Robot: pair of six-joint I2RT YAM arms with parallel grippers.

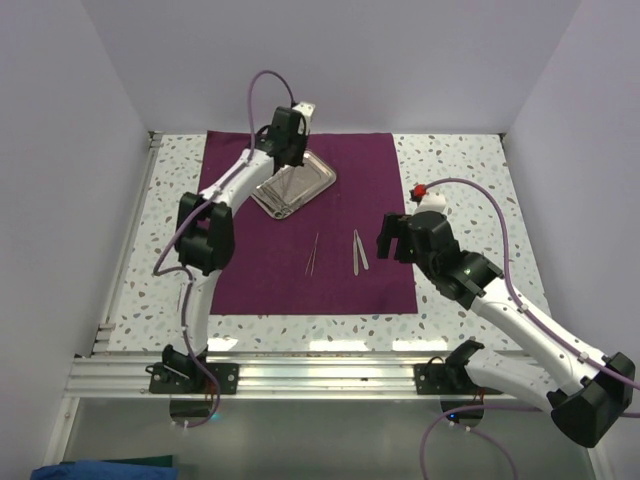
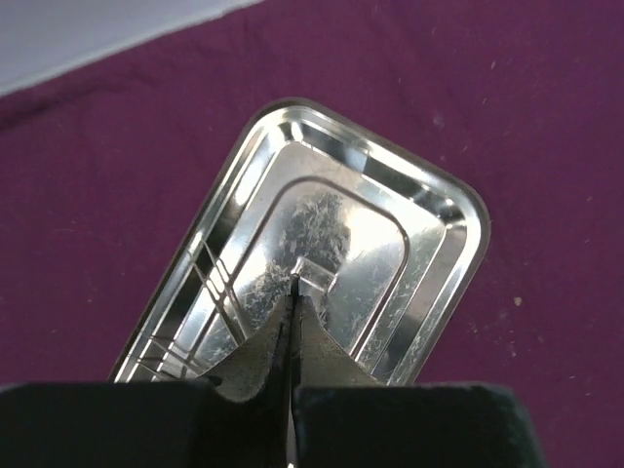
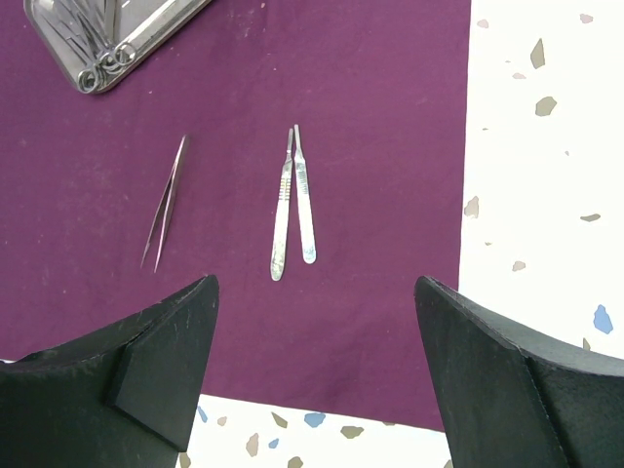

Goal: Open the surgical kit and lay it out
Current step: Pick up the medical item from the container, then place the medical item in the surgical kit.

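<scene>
The maroon cloth (image 1: 260,270) lies spread flat on the table. The steel tray (image 1: 315,180) sits on its far part, with ring-handled instruments (image 3: 102,68) lying at its near end. My left gripper (image 1: 284,163) hangs over the tray (image 2: 390,253), jaws shut (image 2: 294,285), tips well above the tray floor; thin instruments (image 2: 210,288) lie to their left. Tweezers (image 1: 313,253) and two flat silver handles (image 1: 359,250) lie side by side on the cloth. My right gripper (image 1: 393,240) is open and empty, just right of them; in the right wrist view (image 3: 314,283) it is above the cloth's near edge.
The speckled tabletop (image 1: 460,180) shows around the cloth, walled at the back and both sides. A metal rail (image 1: 300,375) runs along the near edge by the arm bases. A red-capped part (image 1: 421,191) sits on the right arm.
</scene>
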